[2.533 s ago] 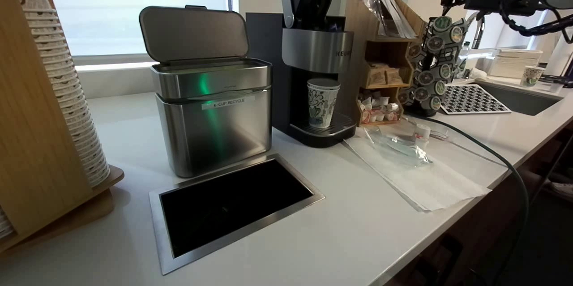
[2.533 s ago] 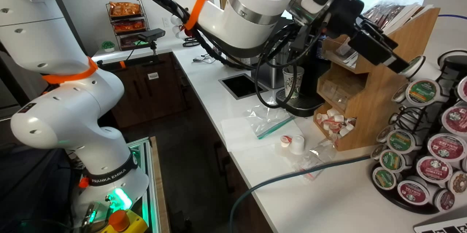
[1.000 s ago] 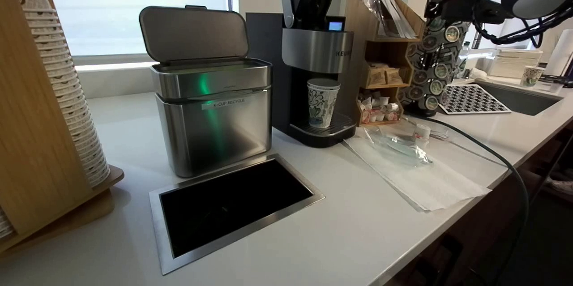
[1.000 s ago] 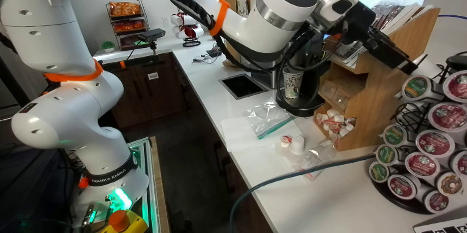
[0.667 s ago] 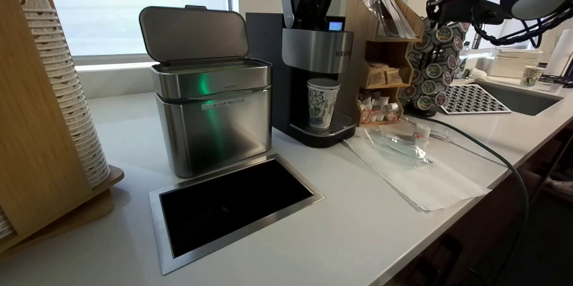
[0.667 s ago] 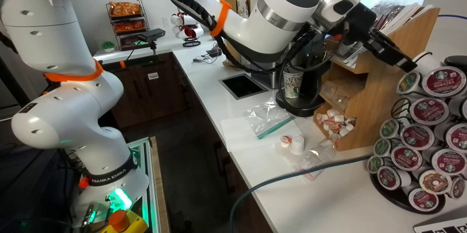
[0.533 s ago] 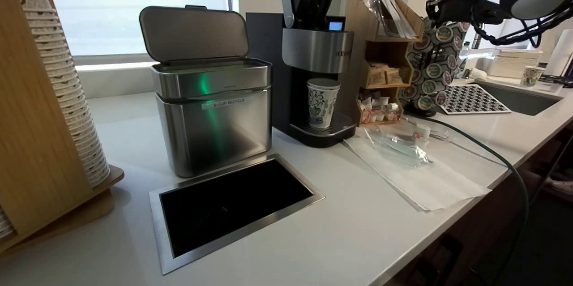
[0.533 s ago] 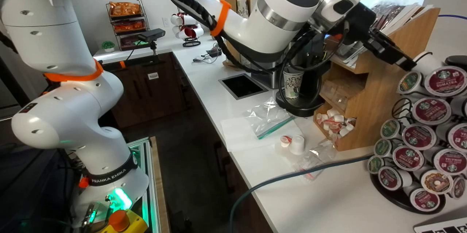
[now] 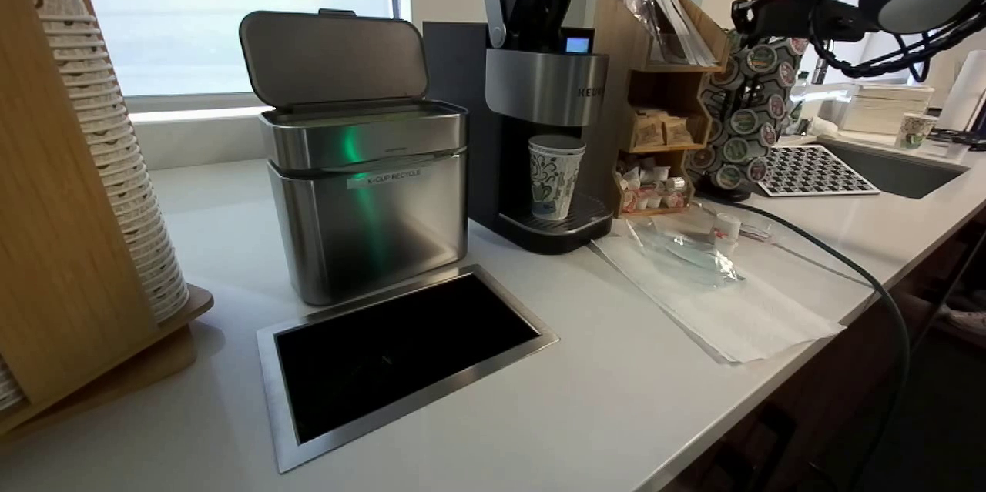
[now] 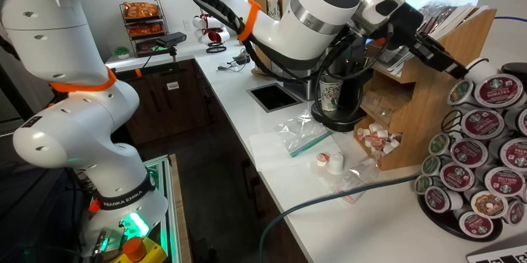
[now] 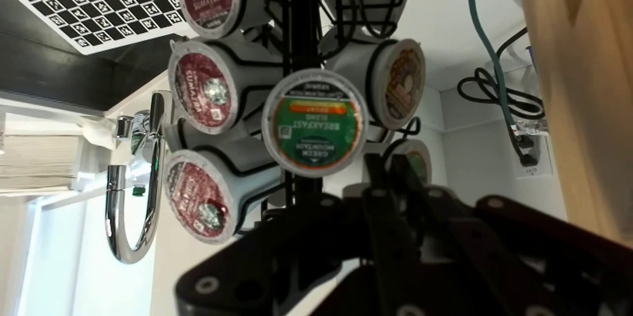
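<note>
Coffee pods just beside hand

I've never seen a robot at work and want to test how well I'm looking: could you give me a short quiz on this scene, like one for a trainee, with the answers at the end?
1. What is the gripper nearest to?
2. True or false: the lid of the metal bin is closed.
3. Fill in: a paper cup stands on the tray of the ____.

Key:
1. The coffee pods.
2. False; it stands open.
3. Coffee machine.
</note>
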